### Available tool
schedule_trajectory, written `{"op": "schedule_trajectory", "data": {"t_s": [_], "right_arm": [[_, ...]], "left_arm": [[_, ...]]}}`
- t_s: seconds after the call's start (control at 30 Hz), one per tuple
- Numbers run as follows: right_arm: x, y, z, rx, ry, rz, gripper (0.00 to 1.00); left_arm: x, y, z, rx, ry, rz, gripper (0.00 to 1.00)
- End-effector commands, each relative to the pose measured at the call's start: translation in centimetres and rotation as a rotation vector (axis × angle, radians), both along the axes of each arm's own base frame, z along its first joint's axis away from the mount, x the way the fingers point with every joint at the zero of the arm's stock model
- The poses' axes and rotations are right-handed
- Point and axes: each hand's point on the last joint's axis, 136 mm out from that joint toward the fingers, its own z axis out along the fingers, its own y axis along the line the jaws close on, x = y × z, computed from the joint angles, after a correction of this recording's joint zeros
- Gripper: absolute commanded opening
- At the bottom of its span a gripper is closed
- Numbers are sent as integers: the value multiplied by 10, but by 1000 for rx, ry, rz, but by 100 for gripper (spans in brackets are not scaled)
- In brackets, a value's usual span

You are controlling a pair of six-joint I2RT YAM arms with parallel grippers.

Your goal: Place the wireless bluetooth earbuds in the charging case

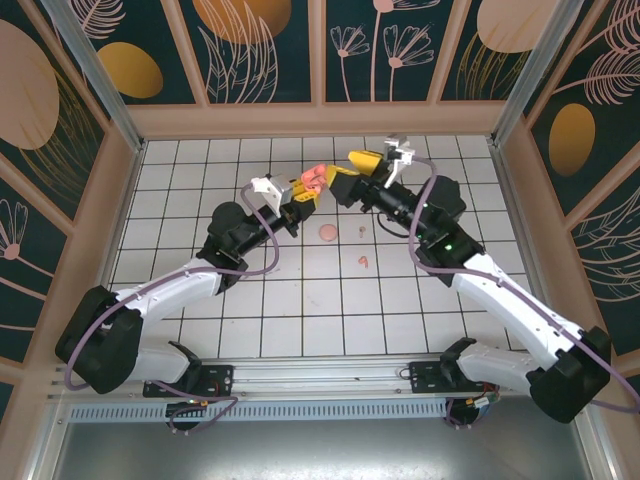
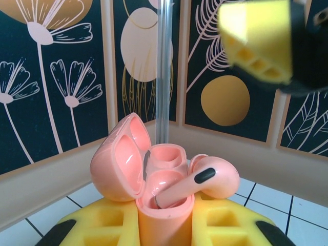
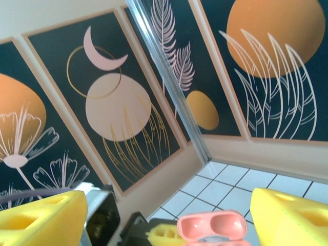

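Note:
My left gripper (image 2: 164,228) is shut on a salmon-pink charging case (image 2: 164,205), held upright above the floor with its lid (image 2: 120,159) swung open to the left. A pink earbud (image 2: 202,179) lies slanted in the near socket, its stem inside and its head resting on the case's right rim. The far socket holds nothing. From overhead, the case (image 1: 315,180) sits between both grippers. My right gripper (image 3: 166,220) is open just above and behind the case (image 3: 212,228), nothing between its yellow fingers (image 3: 292,215). One of those fingers (image 2: 256,41) hangs at the upper right.
On the white tiles below lie a pale pink earbud (image 1: 361,231), a coral earbud (image 1: 363,262) and a round pink piece (image 1: 327,234). Patterned walls (image 1: 320,50) close in the back and both sides.

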Motion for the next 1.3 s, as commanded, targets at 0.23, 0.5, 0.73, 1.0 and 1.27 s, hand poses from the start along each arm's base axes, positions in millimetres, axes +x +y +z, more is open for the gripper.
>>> {"op": "schedule_trajectory", "data": {"t_s": [0.23, 0.5, 0.73, 1.0, 1.27], "right_arm": [[11, -14, -34, -68, 256, -90, 77], [6, -16, -67, -157, 387, -96, 30], [2, 6, -83, -197, 429, -29, 5], [3, 31, -76, -211, 406, 25, 2], [3, 40, -71, -206, 395, 48, 2]], "left_arm": [[-9, 4, 20, -58, -41, -5, 0], [-7, 3, 23, -60, -50, -8, 0], [-5, 0, 23, -57, -47, -16, 0], [-5, -1, 21, -56, -41, -17, 0], [-4, -1, 21, -54, -41, -18, 0]]}}
